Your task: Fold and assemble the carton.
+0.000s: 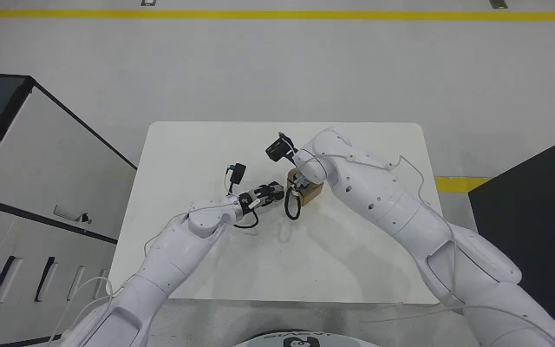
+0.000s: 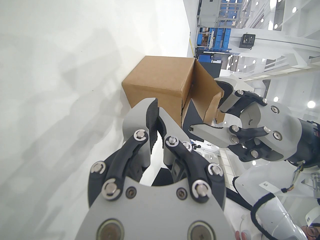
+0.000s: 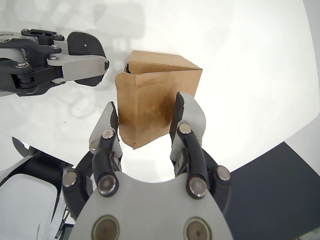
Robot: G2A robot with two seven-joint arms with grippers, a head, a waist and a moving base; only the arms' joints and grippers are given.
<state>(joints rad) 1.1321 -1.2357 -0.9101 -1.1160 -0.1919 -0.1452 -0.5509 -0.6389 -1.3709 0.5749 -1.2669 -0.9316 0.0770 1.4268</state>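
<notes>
A small brown carton (image 1: 310, 190) stands on the white table (image 1: 217, 260), with one end flap (image 3: 145, 108) sticking out loose. My right gripper (image 3: 146, 113) is open and straddles that flap, one finger at each of its side edges. From the left wrist view, the right gripper (image 2: 207, 116) sits at the carton's (image 2: 160, 86) open end with the flap between its fingers. My left gripper (image 2: 156, 118) is shut and holds nothing, just short of the carton's near corner. In the top view the left gripper (image 1: 276, 193) lies just left of the carton.
The table has bare surface all around the carton. A grey cabinet (image 1: 35, 173) stands off the table's left side, and a dark panel (image 3: 275, 176) lies beyond the table edge. Cables loop from both wrists close to the carton.
</notes>
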